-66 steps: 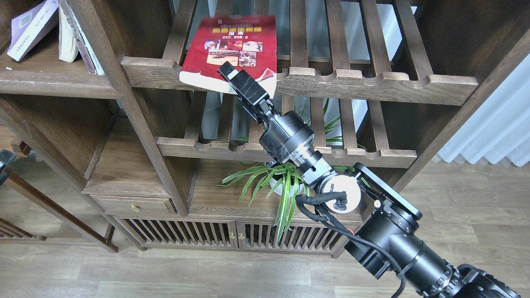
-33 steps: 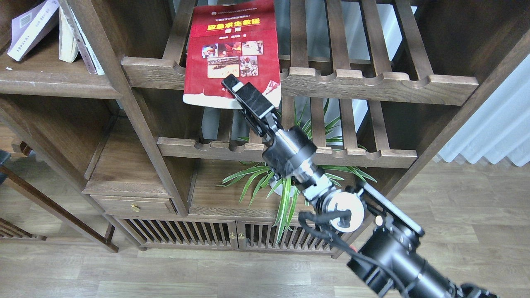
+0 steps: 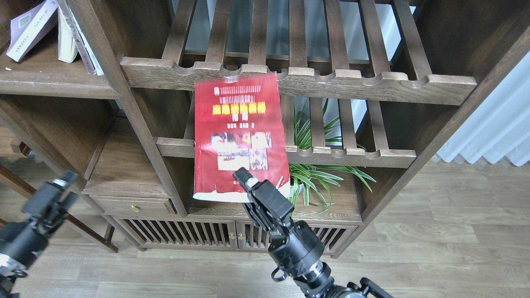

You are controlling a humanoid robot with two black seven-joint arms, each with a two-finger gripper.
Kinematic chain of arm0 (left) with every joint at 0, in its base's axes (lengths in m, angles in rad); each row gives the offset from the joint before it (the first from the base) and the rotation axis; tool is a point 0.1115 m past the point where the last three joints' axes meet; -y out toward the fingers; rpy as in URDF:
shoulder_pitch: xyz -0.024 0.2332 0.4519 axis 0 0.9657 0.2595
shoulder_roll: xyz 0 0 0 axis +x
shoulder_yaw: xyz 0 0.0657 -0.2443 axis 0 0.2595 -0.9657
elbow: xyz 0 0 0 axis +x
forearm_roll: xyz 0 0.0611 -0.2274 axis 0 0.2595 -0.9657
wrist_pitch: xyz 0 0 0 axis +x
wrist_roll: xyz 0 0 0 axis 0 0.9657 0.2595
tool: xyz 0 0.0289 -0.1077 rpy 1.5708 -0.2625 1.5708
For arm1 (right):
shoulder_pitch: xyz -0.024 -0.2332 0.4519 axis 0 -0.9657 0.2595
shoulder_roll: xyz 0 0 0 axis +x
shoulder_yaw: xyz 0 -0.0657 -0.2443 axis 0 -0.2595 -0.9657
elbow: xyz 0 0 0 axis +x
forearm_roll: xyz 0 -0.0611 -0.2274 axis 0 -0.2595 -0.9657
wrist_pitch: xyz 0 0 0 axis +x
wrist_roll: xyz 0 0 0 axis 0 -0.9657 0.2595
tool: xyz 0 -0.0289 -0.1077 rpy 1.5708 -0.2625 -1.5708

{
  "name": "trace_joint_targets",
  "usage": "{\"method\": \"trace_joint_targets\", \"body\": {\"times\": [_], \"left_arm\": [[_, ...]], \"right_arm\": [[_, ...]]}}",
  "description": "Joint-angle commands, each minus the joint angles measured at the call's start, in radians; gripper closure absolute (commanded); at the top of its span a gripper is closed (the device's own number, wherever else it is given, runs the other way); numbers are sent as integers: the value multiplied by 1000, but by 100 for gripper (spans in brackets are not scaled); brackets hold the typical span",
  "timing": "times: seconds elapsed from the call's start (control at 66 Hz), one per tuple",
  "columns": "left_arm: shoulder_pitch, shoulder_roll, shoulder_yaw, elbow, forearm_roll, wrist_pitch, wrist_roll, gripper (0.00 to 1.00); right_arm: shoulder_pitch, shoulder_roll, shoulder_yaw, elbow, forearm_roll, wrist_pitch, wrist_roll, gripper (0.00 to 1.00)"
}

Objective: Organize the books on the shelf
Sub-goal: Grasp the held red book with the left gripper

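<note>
My right tool (image 3: pixel 248 188) is clamped on the lower edge of the red book (image 3: pixel 239 136), which I've pulled off the upper slatted rack (image 3: pixel 298 78) and down in front of the lower rack, cover facing me. At eight o'clock my left tool (image 3: pixel 51 194) has risen into view; blurred, so I cannot tell its opening. The shelf (image 3: pixel 45 80), far at ten o'clock, holds the other books (image 3: pixel 29 29); next comes lowering the red book further.

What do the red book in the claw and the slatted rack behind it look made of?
Red book: a glossy paper softcover, going by its thin cover and white lower edge. Slatted rack: dark-stained solid wood, matte, with visible grain and a scalloped rail.
</note>
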Motion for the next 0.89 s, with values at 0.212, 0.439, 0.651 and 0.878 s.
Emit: {"method": "trace_joint_targets", "body": {"times": [0.212,0.439,0.651,0.878], "left_arm": [[6,32,20,-2,-38,0,-3,0],[-10,2,77,-41,-57,0,0,0],[-10,-43,120,-51,-59,0,-3,0],[-13,-83,170,-94,-55,0,-17,0]], "right_arm": [[-8,-55,-10,-72,17,0,-29,92],[-5,14,-13,-164,8,0,-89,92],[-8,14,-42,-199,-28,0,-104,92],[-8,14,-62,-216,-52,0,-106,92]]}}
